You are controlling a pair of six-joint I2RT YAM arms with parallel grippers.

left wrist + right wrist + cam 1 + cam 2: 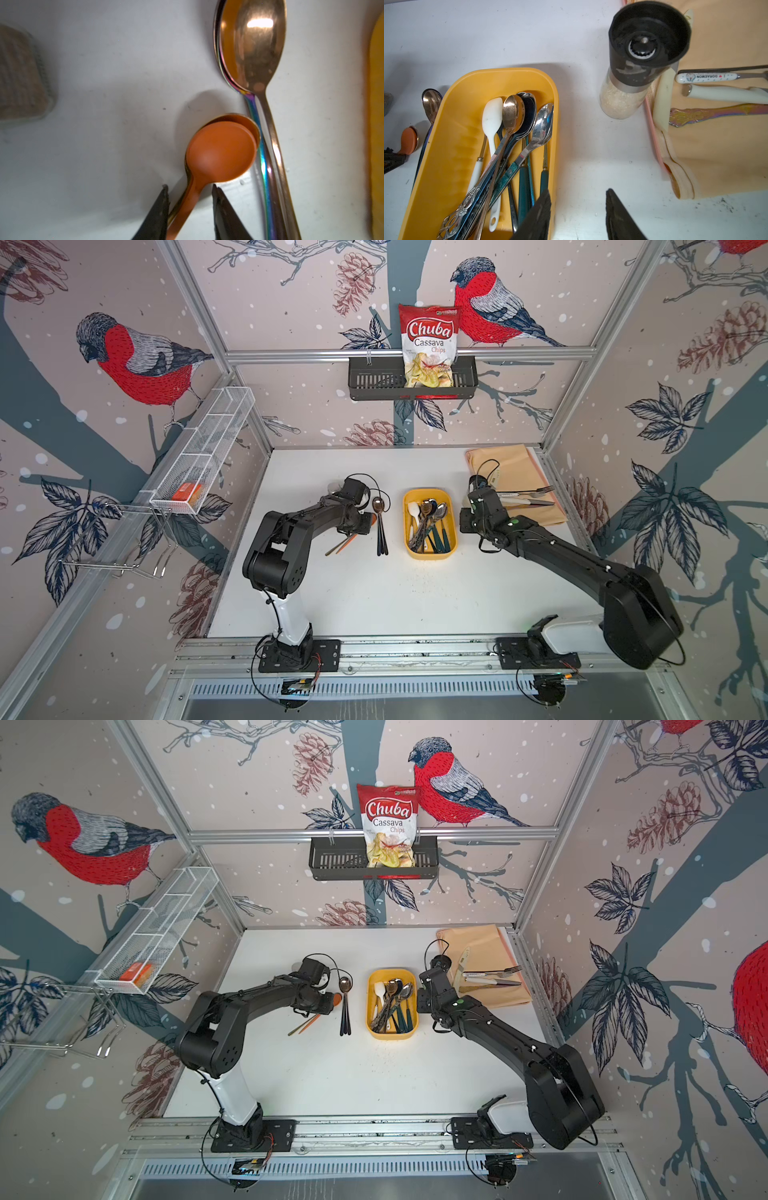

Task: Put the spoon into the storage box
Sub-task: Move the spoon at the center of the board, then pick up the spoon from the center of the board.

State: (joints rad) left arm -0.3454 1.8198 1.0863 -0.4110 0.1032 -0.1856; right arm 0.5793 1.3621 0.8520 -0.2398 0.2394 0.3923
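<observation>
Orange spoon (221, 153) on top of another spoon, bowl away from left claw (189, 199), handle between jaws

White table (374, 597), yellow storage box (430, 553), loose spoons (380, 526), peach cloth (519, 472), grinder (633, 83)

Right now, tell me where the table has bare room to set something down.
Free: the wide white table between the arm bases and the storage box, and the back strip behind it. Crowded: loose spoons at the left gripper, and grinder and cutlery on the cloth.
</observation>
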